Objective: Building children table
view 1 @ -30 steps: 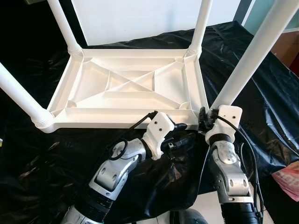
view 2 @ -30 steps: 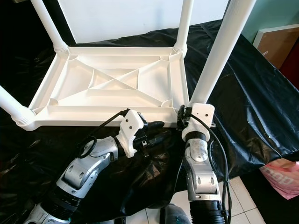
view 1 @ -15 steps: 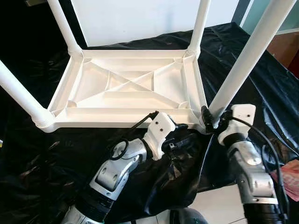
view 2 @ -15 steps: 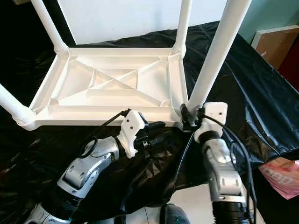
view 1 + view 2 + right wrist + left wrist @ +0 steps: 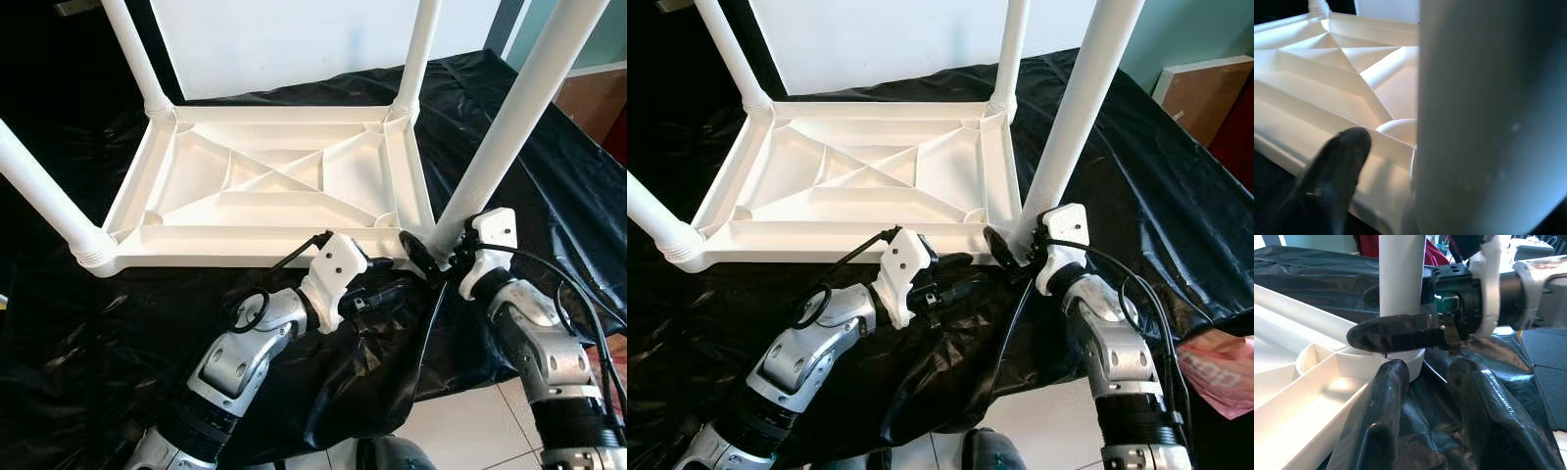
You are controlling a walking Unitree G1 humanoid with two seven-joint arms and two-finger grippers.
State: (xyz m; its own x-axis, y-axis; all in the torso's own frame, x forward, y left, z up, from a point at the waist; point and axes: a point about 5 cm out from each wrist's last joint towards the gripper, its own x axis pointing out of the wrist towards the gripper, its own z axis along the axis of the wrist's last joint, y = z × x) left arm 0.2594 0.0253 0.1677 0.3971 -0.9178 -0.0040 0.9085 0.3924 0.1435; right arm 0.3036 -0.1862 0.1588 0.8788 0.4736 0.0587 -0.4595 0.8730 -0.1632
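A black plastic sheet [image 5: 78,352] is spread over the whole surface, crinkled and hanging off the near edge above pale floor tiles [image 5: 460,431]. On it lies the white children's table [image 5: 269,181], turned upside down so the ribbed underside of its top faces up, with a cross of stiffening ribs in the middle. Four white legs stand up from its corners: the far-left leg [image 5: 132,54], the far-right leg [image 5: 419,49], the near-left leg [image 5: 39,201] leaning out toward the robot's left, and the near-right leg [image 5: 514,113], which looms largest and rises out of the top of the picture.

The right arm reaches in from the near right, and the right tool [image 5: 431,262] sits at the foot of the near-right leg, right where it enters the corner socket. Its black fingers [image 5: 1396,335] are spread either side of the leg's base, one lying across the front of it; whether they press on it I cannot tell.

The left arm comes up from the near left, with the left tool [image 5: 387,274] just in front of the table's near edge, close beside the right one. Its two fingers [image 5: 1474,416] are parted with a gap between them, holding nothing, over the black sheet.

A pink bag [image 5: 1220,367] lies at the far right edge.
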